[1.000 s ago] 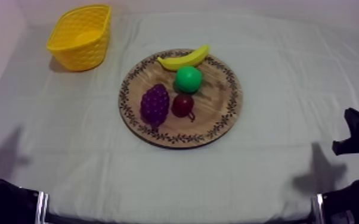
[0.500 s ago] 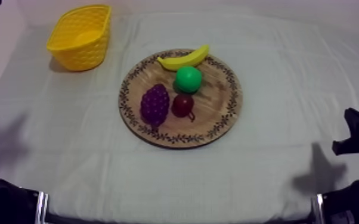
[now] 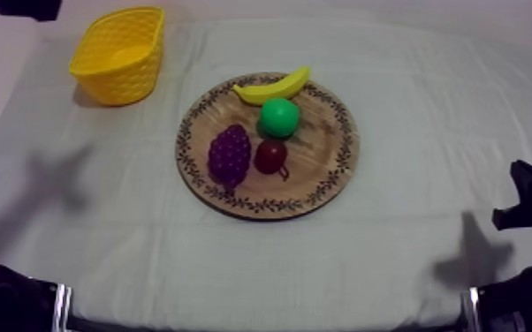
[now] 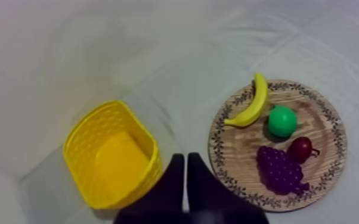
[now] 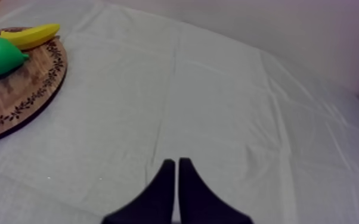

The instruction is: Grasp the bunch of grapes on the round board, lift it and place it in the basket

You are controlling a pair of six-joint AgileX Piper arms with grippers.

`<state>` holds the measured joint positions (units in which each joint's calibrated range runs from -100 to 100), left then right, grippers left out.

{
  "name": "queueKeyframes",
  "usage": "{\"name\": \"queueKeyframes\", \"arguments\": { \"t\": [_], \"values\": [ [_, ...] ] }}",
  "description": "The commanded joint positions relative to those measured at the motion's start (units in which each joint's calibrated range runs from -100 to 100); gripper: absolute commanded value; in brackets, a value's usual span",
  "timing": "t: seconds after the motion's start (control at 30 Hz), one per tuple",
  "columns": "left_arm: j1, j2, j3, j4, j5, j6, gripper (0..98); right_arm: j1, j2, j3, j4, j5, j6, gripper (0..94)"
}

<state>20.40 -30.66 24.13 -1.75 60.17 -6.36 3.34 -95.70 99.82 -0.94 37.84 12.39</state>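
Observation:
The purple bunch of grapes point(image 3: 229, 154) lies on the left part of the round wooden board point(image 3: 324, 152), beside a small red fruit point(image 3: 270, 155). The yellow basket point(image 3: 117, 55) stands at the far left of the table. My left arm point(image 3: 15, 7) reaches in at the upper left, high above the basket. In the left wrist view my left gripper point(image 4: 182, 159) is shut on nothing, hanging over the cloth between the basket point(image 4: 111, 156) and the board point(image 4: 320, 118), with the grapes point(image 4: 280, 170) well off. My right gripper point(image 5: 173, 168) is shut on nothing, low at the right.
A green pear point(image 3: 279, 116) and a banana point(image 3: 272, 87) lie on the far half of the board. From the right wrist view, the board's edge point(image 5: 34, 77) with the pear point(image 5: 2, 56) and banana point(image 5: 30, 34) lies far from the gripper across bare cloth.
My left arm has risen from the left edge to the upper left corner, and its shadow has slid rightward on the cloth. The right arm and the fruit have not moved.

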Motion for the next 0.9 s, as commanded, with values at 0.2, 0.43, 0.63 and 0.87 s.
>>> {"name": "queueKeyframes", "arguments": {
  "t": [0.2, 0.43, 0.63, 0.87],
  "values": [
    [1.86, 10.02, -3.20, 0.22, -0.05, -1.10, 0.0, 0.02, 0.03, -0.04, -0.02, -0.01, -0.01, 0.3],
    [3.96, 17.53, -6.21, 0.29, -1.45, -1.46, 0.0, 0.02, 0.03, -0.04, -0.02, -0.01, -0.01, 0.3],
    [6.07, 24.25, -9.52, 0.25, -1.67, -1.47, 0.0, 0.02, 0.03, -0.04, -0.02, -0.01, -0.01, 0.3],
    [8.09, 30.47, -12.04, 0.16, -1.98, -0.81, 0.0, 0.02, 0.03, -0.04, -0.02, -0.01, -0.01, 0.3]
  ]
}}
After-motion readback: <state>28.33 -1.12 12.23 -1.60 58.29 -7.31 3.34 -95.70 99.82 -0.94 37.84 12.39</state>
